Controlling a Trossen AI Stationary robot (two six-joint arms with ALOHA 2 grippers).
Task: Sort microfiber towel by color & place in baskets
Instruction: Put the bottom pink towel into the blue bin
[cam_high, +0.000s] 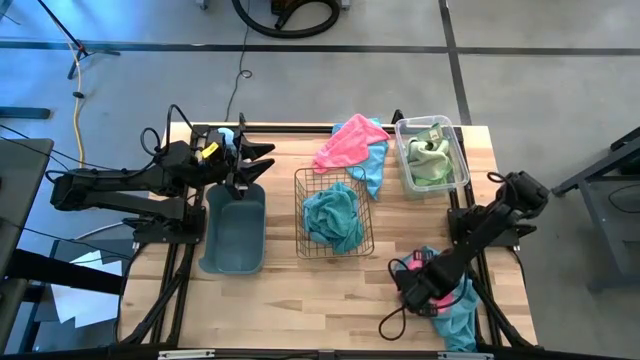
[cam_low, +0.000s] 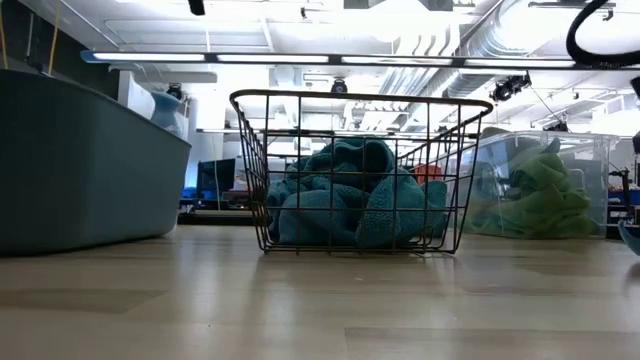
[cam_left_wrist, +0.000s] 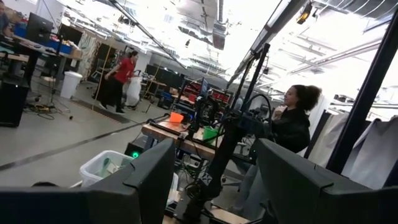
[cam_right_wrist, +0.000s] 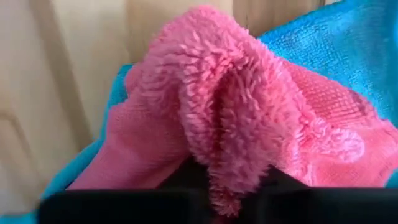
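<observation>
A: Where did we stand with the pink towel?

B: In the lower right of the high view, our right gripper was down on the pile at the near corner of the surface, and the right wrist view showed a fold of pink pile bunched between its fingers, so we judged it closed on that towel. A teal towel lay under it, touching it.

A: So what did a good lift call for?

B: We thought we should rise straight and slowly, checking that only pink came up, since the two fuzzy cloths could cling together. The pinch looked like a single ridge, which might slip.

A: And the destination?

B: The wire basket at centre already held teal, the clear bin at upper right held green, so the grey-blue tub left of centre seemed the one for pink. It was well apart from the grasp.

A: And our left gripper?

B: It waited with fingers part open, pointing level high above the table. More pink and teal lay at top centre.
</observation>
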